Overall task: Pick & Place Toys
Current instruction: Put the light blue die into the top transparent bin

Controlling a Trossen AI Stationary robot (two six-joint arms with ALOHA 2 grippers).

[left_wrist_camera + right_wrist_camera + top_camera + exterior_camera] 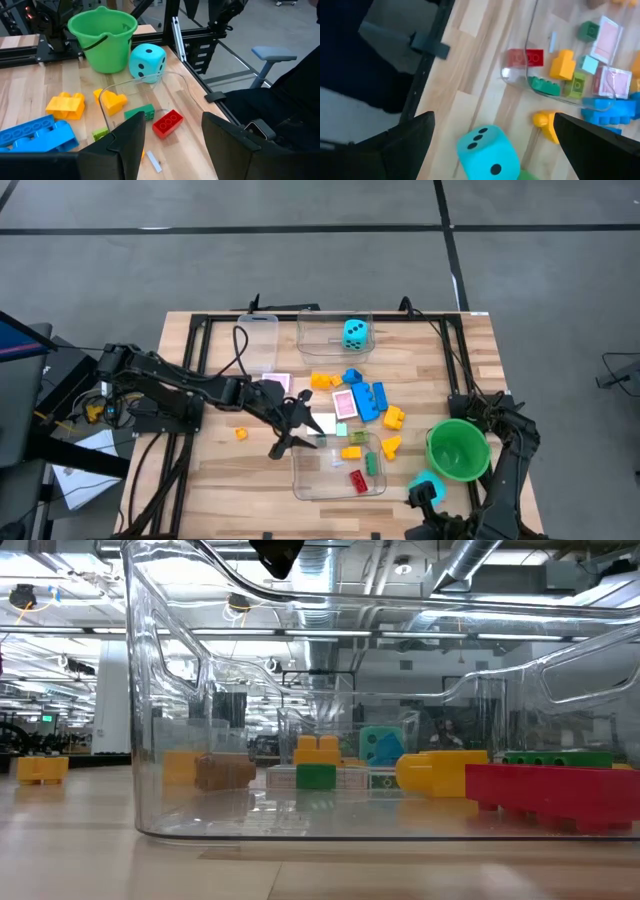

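Note:
My left gripper [293, 428] is open and empty at the left end of the near clear tub [338, 470]; in the left wrist view [172, 145] its fingers frame the tub. The tub holds a red brick [357, 480], a green brick [372, 464] and a yellow brick [351, 452]. My right gripper [425, 498] is open over a cyan die [487, 150] on the table at the near right. Blue bricks [368, 400], orange bricks [325, 381], yellow bricks [393, 418] and pink cards [345, 402] lie mid-table. A second cyan die [355, 333] sits in the far tub [335, 335].
A green bowl [458, 448] stands at the right, beside the near die. A small clear tub [258, 340] lies at the far left. A lone orange brick [241, 433] lies under my left arm. A black frame [200, 320] runs along the table's sides.

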